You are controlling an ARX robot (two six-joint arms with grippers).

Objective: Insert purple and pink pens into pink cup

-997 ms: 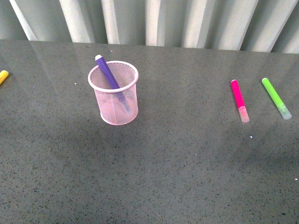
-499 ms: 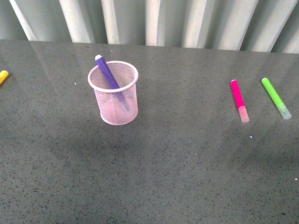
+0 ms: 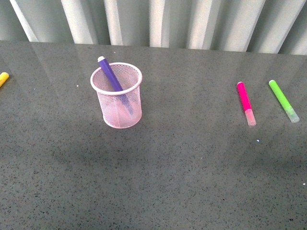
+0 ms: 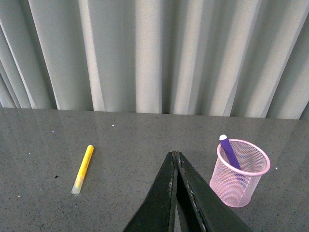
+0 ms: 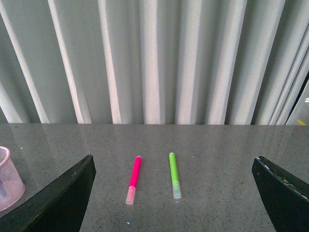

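Front view: The pink cup (image 3: 116,96) stands upright on the grey table (image 3: 168,167), left of centre. The purple pen (image 3: 109,73) is inside the cup, leaning, with its upper end above the far rim. The pink pen (image 3: 245,101) lies flat on the table well to the right, clear cap toward the camera. A green marker (image 3: 283,99) lies just beside it, farther right. A yellow marker (image 3: 3,78) shows at the left edge.

Left wrist view: The left gripper (image 4: 174,153) has its two fingers pressed together with nothing between them. It is above the table, between the yellow marker and the pink cup.

Right wrist view: The right gripper (image 5: 174,158) has its fingers spread wide and is empty. The pink pen and green marker lie between the fingers on the table beyond.
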